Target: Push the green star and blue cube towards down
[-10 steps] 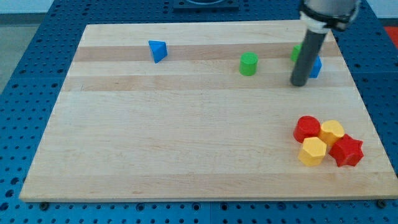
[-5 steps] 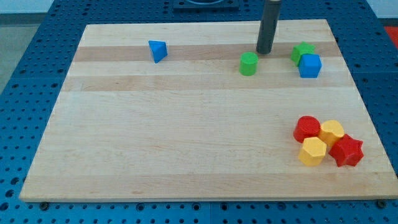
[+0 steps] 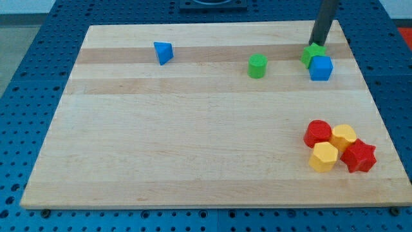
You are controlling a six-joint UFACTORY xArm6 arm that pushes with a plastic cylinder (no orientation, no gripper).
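The green star lies near the board's top right, partly behind the blue cube, which touches it on its lower right. My tip stands just above the green star, at its top edge, close to or touching it. The rod rises out of the view's top.
A green cylinder sits left of the pair. A blue triangular block is at the top left. A red cylinder, two yellow blocks and a red star cluster at the lower right. The board's right edge is near.
My tip moved from in front of the blue cube, left to above the green cylinder, then right to just above the green star. The blocks have not visibly moved.
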